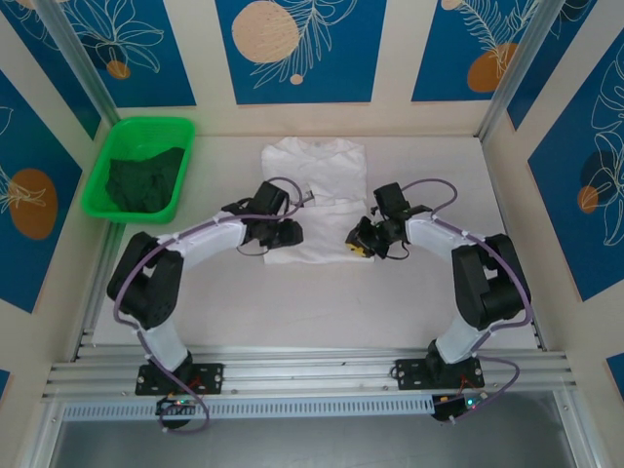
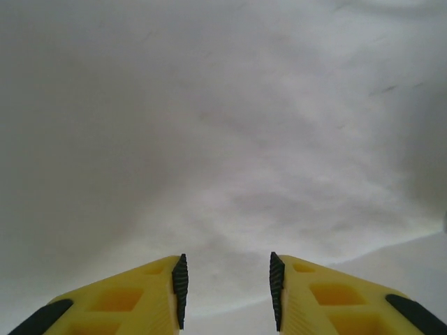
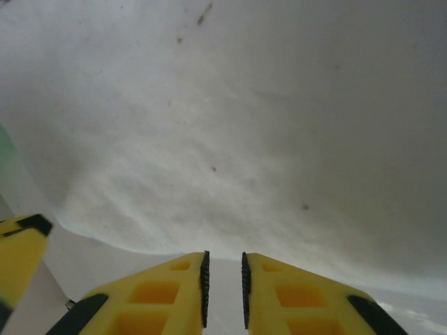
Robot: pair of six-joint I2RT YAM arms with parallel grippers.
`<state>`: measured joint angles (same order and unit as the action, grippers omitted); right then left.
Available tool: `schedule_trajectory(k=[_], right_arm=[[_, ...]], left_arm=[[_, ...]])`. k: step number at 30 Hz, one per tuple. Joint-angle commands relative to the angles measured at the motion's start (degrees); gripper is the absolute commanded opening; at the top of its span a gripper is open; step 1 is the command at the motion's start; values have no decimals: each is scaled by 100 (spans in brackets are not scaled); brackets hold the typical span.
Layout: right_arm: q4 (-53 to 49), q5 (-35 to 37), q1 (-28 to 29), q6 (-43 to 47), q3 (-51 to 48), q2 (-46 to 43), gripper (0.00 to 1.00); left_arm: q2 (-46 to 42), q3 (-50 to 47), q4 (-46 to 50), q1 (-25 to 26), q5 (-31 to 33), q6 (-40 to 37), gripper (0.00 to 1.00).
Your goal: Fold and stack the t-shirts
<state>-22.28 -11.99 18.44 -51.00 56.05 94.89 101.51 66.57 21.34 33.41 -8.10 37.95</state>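
The white t-shirt (image 1: pixel 314 164) lies folded into a rough rectangle toward the back middle of the table (image 1: pixel 322 307), its collar end away from me and its near edge between my two arms. The dark green t-shirt (image 1: pixel 144 181) sits crumpled inside the bright green tray (image 1: pixel 95 183) at the table's back left, well apart from the white one. My left gripper (image 1: pixel 291 234) is low over the near left corner of the white tee. In the left wrist view its fingers (image 2: pixel 180 289) stand apart with a clear gap and nothing between the ribbed black pads; pale cloth (image 2: pixel 223 139) spreads just ahead of the tips. My right gripper (image 1: pixel 357 241) is at the near right corner of the same shirt, pointing inward toward the left one. In the right wrist view its jaws are almost together, with only a narrow slit between the pads (image 3: pixel 204 289), and I see nothing caught in that slit. The shirt's edge (image 3: pixel 244 125) runs just beyond the tips, with a few dark specks on the fabric. I cannot tell from above whether either set of fingertips is touching the cloth.
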Motion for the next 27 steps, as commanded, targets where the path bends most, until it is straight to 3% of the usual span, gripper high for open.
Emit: schedule_trajectory(k=[1, 10, 19, 27], right_arm=[[153, 98, 22, -48, -138, 292, 23], [-57, 616, 94, -182, -883, 156, 26], [-40, 868, 617, -451, -1949, -740, 29], [-88, 1283, 1437, -1332, -3009, -2026, 35]], left_arm=[[211, -204, 17, -87, 404, -254, 37], [134, -797, 334, -88, 672, -330, 38], [-1095, -2251, 306, -68, 475, -333, 40], [-2475, -3257, 645, -71, 465, -124, 47]])
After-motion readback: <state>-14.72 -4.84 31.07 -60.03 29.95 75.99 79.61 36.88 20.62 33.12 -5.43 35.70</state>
